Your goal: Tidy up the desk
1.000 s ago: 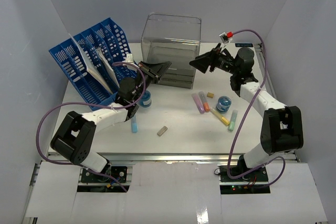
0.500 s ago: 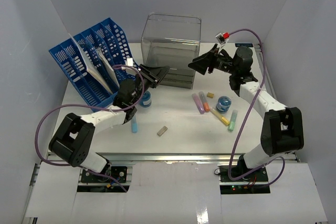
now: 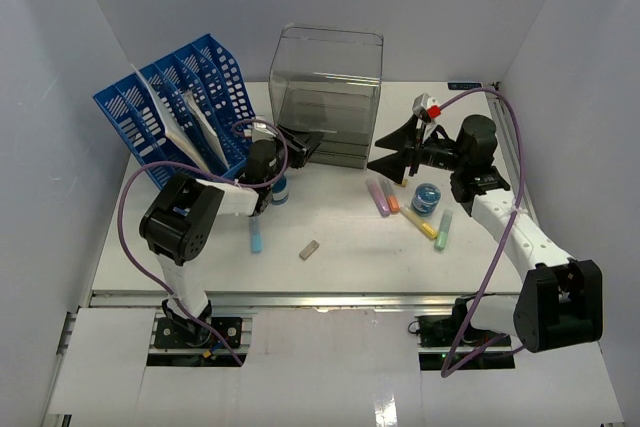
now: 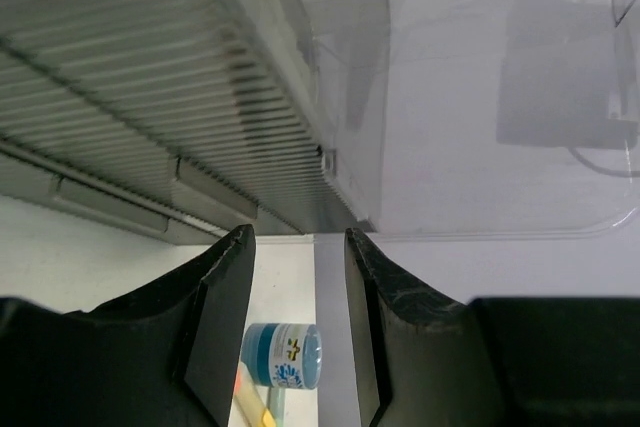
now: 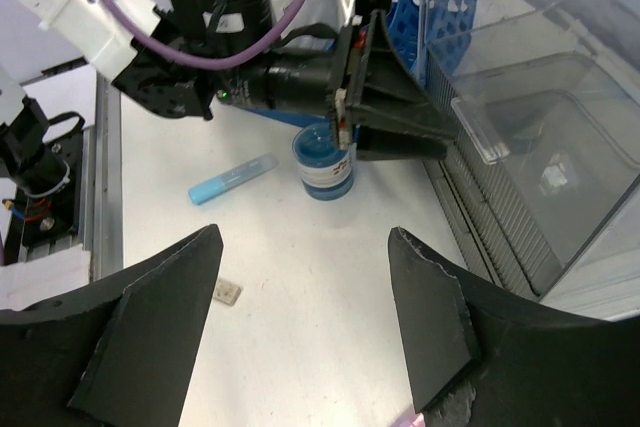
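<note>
**While Both Grippers Hang Empty, a Cluttered Desk Needs Sorting**

Although nothing is being carried, both arms are raised over the desk [image 3: 340, 267], the white tabletop that fills the middle of the overhead view between pale walls. The left gripper [image 3: 308, 141] has its fingers parted by a narrow gap with nothing between them, and it points at the lower front of the clear drawer box [image 3: 328, 92] at upper centre. The right gripper [image 3: 387, 150] is spread wide and equally empty, facing left above a cluster of highlighters [image 3: 385, 197] at centre right.

A blue file rack [image 3: 175, 112] stands at upper left. A blue highlighter [image 3: 256, 237] and a small tan block [image 3: 309, 250] lie apart at lower centre. One round blue tub [image 3: 279, 190] sits just beside the left arm, and another [image 3: 426, 197] sits among the pens.

The desk itself looks rigid, heavy and fixed, so it is nothing to grasp; the loose items on it are what need handling. These are probably light. The smooth pen barrels may roll, so they are best pinched across the middle. The tubs suit a grip across their sides.
</note>
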### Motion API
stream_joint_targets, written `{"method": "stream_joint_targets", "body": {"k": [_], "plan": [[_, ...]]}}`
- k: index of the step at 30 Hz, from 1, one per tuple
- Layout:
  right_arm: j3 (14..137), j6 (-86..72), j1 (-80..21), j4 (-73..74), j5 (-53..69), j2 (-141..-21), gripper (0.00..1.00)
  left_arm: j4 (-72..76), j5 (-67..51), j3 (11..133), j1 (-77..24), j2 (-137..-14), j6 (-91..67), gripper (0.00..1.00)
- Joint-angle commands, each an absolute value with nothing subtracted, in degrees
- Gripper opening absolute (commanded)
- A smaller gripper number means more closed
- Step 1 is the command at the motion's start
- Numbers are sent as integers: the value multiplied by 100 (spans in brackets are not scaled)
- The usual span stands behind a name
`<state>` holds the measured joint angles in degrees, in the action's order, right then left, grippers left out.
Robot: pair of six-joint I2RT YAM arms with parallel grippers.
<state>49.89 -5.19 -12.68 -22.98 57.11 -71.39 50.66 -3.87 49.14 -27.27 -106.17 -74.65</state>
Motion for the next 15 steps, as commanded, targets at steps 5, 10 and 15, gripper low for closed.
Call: {"method": "stream_joint_targets", "body": {"k": [5, 10, 15], "plan": [[4800, -185, -1204, -2311, 5897, -7005, 74, 5195, -239, 5403, -2716, -10783, -7533, 49], [4755, -176, -1183, -2317, 5870, -7022, 74, 5125, -197, 5564, -2683, -10920, -7618, 40], [4755, -185, -1147, -2269, 5815, -7031, 74, 5368, -280, 5616, -2615, -11078, -7848, 14]]}}
